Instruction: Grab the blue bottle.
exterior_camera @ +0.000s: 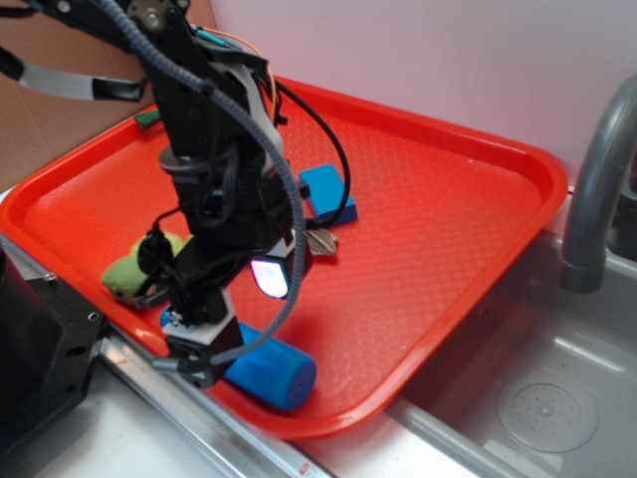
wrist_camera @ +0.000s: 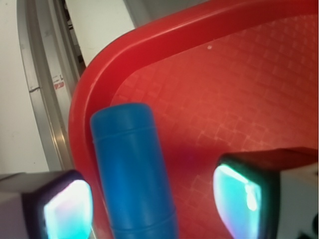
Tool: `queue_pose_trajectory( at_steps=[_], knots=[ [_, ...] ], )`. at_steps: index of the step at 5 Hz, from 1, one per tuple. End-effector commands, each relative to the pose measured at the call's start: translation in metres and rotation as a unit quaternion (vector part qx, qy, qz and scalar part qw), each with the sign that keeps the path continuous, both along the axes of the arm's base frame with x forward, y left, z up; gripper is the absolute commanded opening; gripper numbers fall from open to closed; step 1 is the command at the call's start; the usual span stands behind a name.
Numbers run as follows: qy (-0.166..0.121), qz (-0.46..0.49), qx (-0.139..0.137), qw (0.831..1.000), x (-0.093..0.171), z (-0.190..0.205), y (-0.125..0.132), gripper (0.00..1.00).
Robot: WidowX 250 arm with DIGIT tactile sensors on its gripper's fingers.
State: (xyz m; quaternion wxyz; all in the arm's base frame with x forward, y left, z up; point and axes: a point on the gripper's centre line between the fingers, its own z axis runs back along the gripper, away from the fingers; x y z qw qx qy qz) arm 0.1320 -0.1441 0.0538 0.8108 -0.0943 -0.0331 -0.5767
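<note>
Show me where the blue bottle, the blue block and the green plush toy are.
blue bottle (wrist_camera: 130,174): wrist view, middle of its cylindrical body.
blue block (exterior_camera: 326,189): exterior view, its top face.
green plush toy (exterior_camera: 129,271): exterior view, its rounded body left of the arm.

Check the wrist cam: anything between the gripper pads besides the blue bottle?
No. In the wrist view only the blue bottle and bare red tray lie between the gripper's pads.

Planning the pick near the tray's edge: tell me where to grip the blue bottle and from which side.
Grip the blue bottle across its thick cylindrical body, coming from above. It lies on its side near the red tray's front rim, and the gripper already has a glowing pad on each side of the body, jaws open. The straight, even barrel probably offers a steady hold.
</note>
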Motion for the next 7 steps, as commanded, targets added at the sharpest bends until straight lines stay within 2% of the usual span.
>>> queue_pose_trajectory(
  at_steps=[1,2,3,4,5,6,7],
  knots=[
    [-0.004,-0.058,0.046,0.997,0.002,-0.019,0.0,1.0],
    [0.037,-0.053,0.029,0.997,0.038,-0.039,0.012,1.0],
    [0.061,-0.028,0.02,0.998,0.056,-0.046,0.025,1.0],
    [0.074,0.003,0.034,0.997,0.067,-0.045,0.034,1.0],
    [0.082,0.023,0.044,0.995,0.064,-0.047,0.033,0.0],
    [0.091,0.041,0.056,0.993,0.059,-0.043,0.028,0.0],
    [0.1,0.102,0.071,0.987,0.05,-0.024,0.022,0.0]
  ],
)
